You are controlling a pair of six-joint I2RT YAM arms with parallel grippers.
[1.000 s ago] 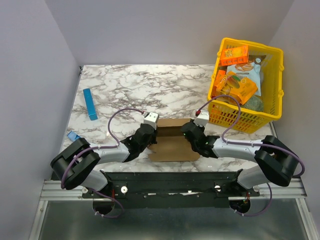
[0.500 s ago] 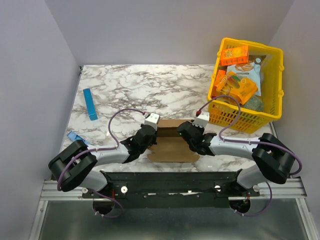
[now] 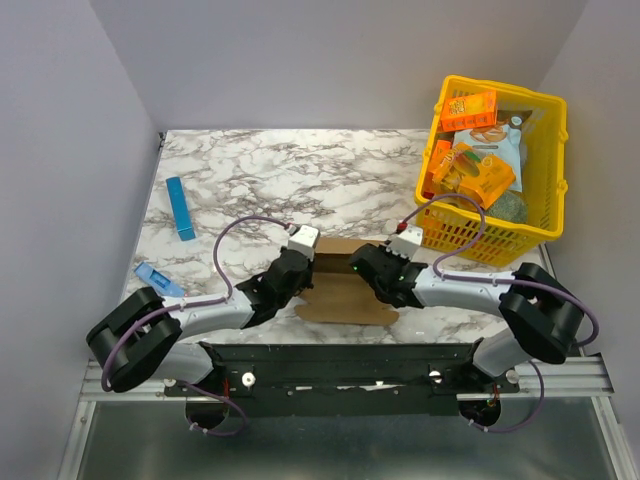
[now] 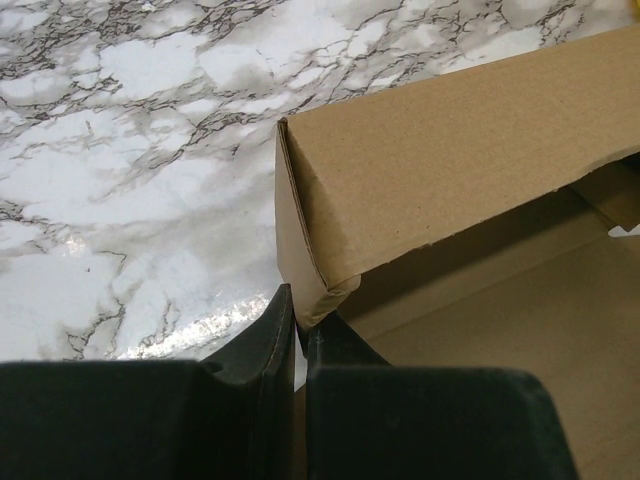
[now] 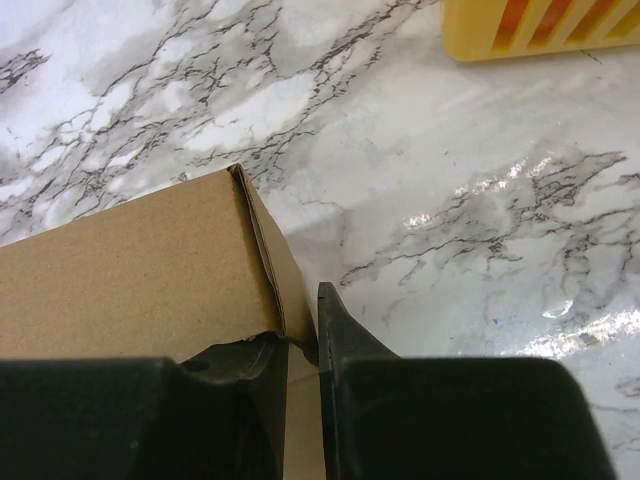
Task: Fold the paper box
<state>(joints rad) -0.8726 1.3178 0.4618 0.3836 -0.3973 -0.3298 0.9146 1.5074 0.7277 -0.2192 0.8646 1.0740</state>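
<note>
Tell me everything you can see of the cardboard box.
The box is plain brown, unprinted cardboard, only partly folded. Its far wall stands upright, with a side wall turned up at each far corner, and its base lies flat and open on the marble table, close to the arms. The left pincer pinches the wall at its left corner. The right pincer pinches the wall at its right corner.

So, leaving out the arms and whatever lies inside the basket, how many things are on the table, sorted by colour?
Brown: 1, the paper box
Yellow: 1, the basket
Blue: 2, the long bar and the small piece at the left edge
Total: 4
</note>
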